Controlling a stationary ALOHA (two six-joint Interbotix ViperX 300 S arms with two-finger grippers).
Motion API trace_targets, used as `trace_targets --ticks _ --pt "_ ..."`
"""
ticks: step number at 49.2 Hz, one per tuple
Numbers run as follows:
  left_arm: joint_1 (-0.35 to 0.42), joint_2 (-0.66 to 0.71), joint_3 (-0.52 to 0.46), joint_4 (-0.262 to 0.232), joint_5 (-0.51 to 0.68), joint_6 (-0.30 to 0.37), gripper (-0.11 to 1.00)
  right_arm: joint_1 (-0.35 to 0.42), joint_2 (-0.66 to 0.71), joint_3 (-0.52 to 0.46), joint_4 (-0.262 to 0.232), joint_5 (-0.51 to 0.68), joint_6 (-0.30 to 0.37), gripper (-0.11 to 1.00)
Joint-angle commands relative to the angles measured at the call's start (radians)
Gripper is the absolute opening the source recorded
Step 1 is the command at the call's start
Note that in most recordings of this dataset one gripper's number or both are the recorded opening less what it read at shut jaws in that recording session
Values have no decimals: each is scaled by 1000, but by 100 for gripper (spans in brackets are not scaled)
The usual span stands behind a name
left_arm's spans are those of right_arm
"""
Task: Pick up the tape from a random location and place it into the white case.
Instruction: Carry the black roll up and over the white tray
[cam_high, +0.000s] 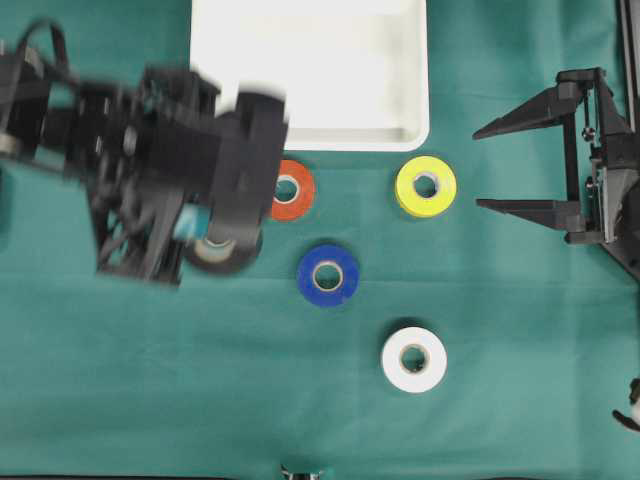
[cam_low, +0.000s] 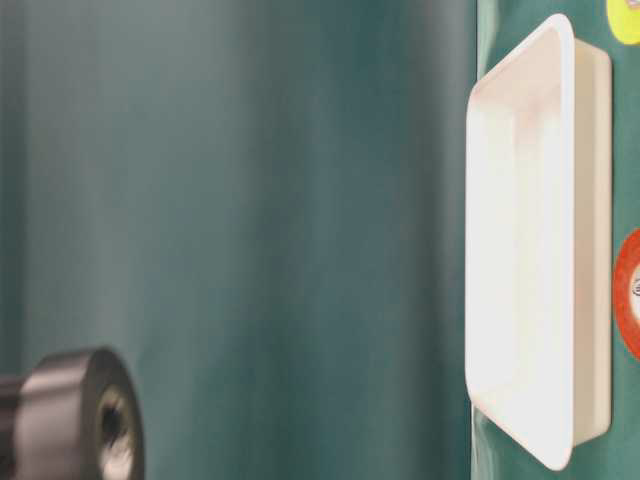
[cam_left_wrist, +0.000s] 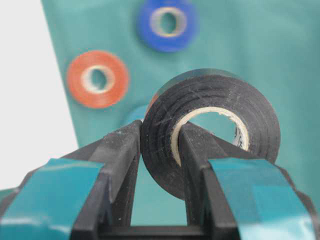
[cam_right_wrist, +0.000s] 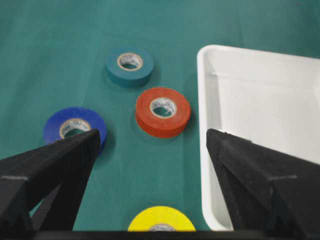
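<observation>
Item: black tape roll (cam_left_wrist: 210, 130), light, rigid ring with a slick outer face and cardboard core; best taken across its wall, one finger through the core. Location: pinched that way in the left gripper (cam_left_wrist: 157, 150), raised off the green cloth (cam_high: 120, 380), near the white case (cam_high: 310, 70). Right gripper (cam_high: 520, 165): spread wide, empty, parked well apart.

Black tape (cam_left_wrist: 210, 125), white case (cam_high: 310, 70)

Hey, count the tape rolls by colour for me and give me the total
Black tape roll, held in the left end effector: 1
Orange tape roll: 1
Blue tape roll: 1
Yellow tape roll: 1
White tape roll: 1
Teal tape roll: 1
Total: 6
</observation>
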Motion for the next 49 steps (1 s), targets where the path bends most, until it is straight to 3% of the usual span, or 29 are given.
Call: trace_targets --ticks 1,33,49 --pt "54 -21 -23 3 -5 2 19 -2 5 -28 2 -2 0 92" --pt "359 -25 -14 2 -5 3 19 -2 5 -28 2 28 0 92" --pt "393 -25 -6 3 -5 3 19 -2 5 -28 2 31 0 92"
